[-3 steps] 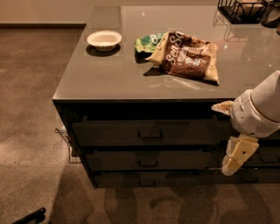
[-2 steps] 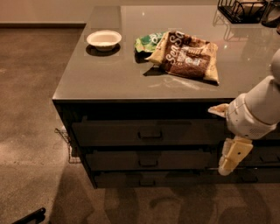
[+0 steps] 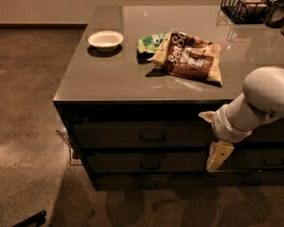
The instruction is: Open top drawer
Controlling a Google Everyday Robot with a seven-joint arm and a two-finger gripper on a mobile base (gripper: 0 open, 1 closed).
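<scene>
The top drawer (image 3: 115, 135) is a wide dark front just under the counter top, with a small pull (image 3: 152, 137) at its centre. It sits flush with the two slimmer drawer fronts (image 3: 146, 163) below it. My gripper (image 3: 213, 136) hangs in front of the right end of the top drawer, to the right of the pull and apart from it. Its two cream fingers are spread, one fingertip (image 3: 207, 116) up and one fingertip (image 3: 219, 156) down, with nothing between them. My white arm (image 3: 255, 104) hides part of the top drawer further right.
On the grey counter (image 3: 111, 80) lie a white bowl (image 3: 105, 40), a green bag (image 3: 151, 42) and a brown snack bag (image 3: 188, 57). A black wire basket (image 3: 246, 9) stands at the back right. A wire object (image 3: 65, 139) leans at the cabinet's left side. A dark object (image 3: 31, 219) lies on the floor.
My gripper and arm have moved left along the drawer fronts, closer to the top drawer's pull. The drawers have not moved.
</scene>
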